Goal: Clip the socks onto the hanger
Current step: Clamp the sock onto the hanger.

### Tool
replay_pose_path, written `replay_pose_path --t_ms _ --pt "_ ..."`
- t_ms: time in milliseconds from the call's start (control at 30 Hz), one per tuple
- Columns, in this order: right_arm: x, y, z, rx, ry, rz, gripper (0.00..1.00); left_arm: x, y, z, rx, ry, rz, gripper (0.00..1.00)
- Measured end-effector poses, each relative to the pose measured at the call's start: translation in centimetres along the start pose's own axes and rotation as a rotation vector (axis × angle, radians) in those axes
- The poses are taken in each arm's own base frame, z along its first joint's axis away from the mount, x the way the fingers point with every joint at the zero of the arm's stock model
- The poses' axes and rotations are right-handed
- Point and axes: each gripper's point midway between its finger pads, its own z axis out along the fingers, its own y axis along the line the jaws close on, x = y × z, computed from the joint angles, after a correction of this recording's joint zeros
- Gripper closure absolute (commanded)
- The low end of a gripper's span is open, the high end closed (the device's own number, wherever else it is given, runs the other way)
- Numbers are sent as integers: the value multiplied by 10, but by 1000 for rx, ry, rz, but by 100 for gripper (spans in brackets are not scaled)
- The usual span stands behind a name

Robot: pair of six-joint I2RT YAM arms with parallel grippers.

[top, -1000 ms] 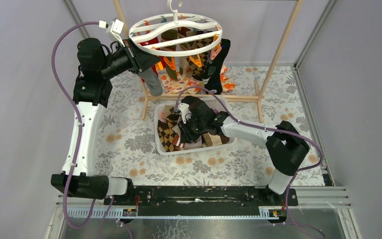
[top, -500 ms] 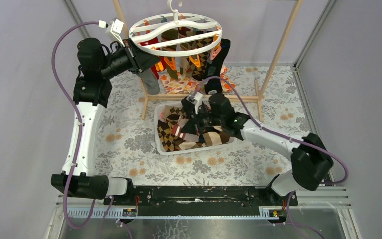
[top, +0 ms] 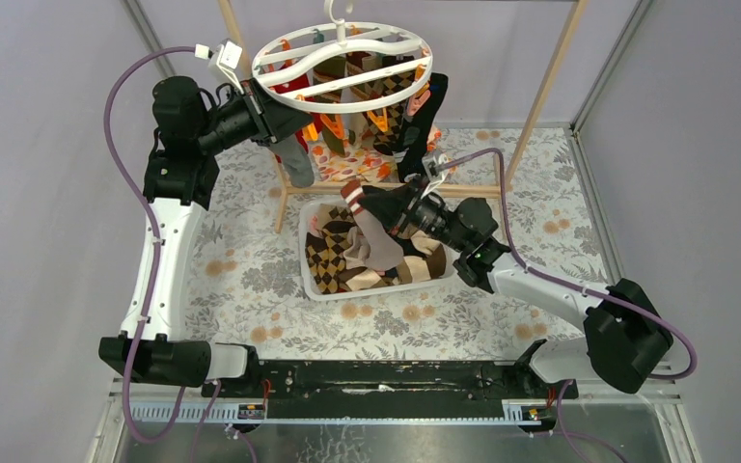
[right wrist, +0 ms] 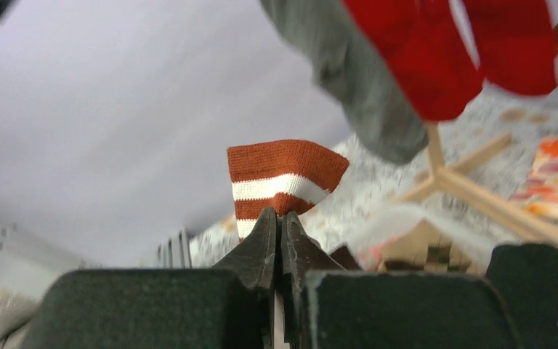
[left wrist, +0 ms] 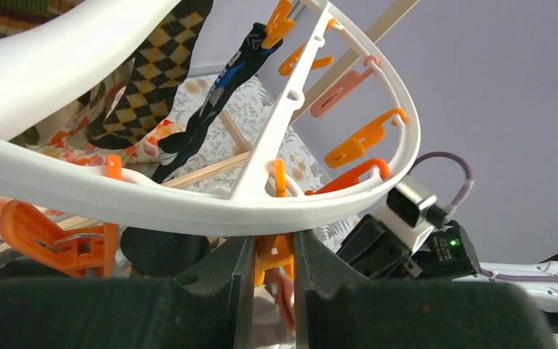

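The white ring hanger [top: 347,104] hangs at the back with grey [top: 296,162], black [top: 415,135] and argyle [top: 391,111] socks clipped to it. My left gripper [top: 285,116] is at its left rim, shut on an orange clip [left wrist: 272,254] just under the ring [left wrist: 152,203]. My right gripper [top: 386,207] is shut on a sock with a rust-and-white striped cuff [right wrist: 283,171]. It holds the sock above the basket, cuff up [top: 352,191], below the hanger. Grey [right wrist: 356,80] and red [right wrist: 414,58] socks hang above it.
A white slotted basket [top: 323,289] under the right gripper holds several argyle socks [top: 323,256]. The pale wooden pole frame [top: 540,87] carries the hanger, its base bar [top: 463,191] behind the basket. An orange floral cloth [top: 347,159] lies under the hanger.
My right gripper has risen out of the basket with the striped-cuff sock, and the arm has swung to the right. My left gripper has stayed at the hanger's rim.
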Motion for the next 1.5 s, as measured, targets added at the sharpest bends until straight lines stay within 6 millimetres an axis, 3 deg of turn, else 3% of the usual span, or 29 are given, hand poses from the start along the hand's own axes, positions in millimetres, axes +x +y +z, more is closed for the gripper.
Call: replay_pose_path --t_ms 233,333,733,1500 --pt "-55 7 37 -6 -216 5 100 7 0 1 8 18 -23 90" --pt "-64 10 50 -25 -255 16 100 7 -1 1 14 19 -30 90" --pt "-65 3 78 -42 -301 74 100 7 -3 1 23 24 -45 90" --pt "-85 19 94 -117 -325 72 100 8 -5 1 29 28 -52 90"
